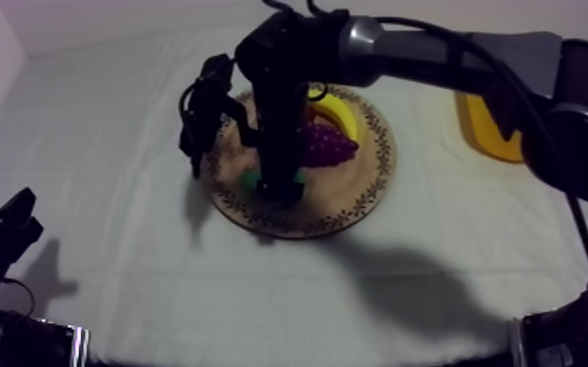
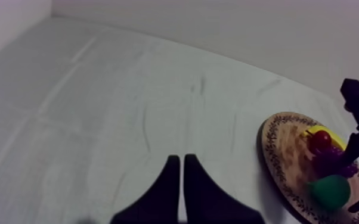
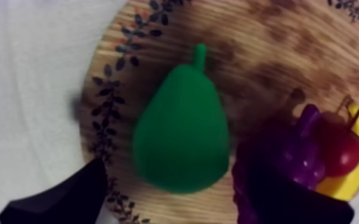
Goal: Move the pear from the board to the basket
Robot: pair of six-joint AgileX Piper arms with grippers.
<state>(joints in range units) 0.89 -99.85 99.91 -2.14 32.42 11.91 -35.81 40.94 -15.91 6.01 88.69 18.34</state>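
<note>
The pear (image 3: 182,134) lies on the wooden board (image 3: 277,53), on the side toward the bench's near edge, apparently on its side with the stem pointing away from the grapes (image 3: 301,155). The right jaws stand open, one black finger at each flank of the pear, neither clearly touching it. The left jaws are closed on nothing, low by the bench's near left corner.

I judge the pear a light, stiff toy with a smooth skin (likely to slip out of a pinch set too near the stem), so the wide belly is the place to take hold.

The right wrist view gives the whole pear. In the top view the arm covers most of it, but that view shows the yellow basket (image 1: 493,132) by the bench's right edge.
</note>
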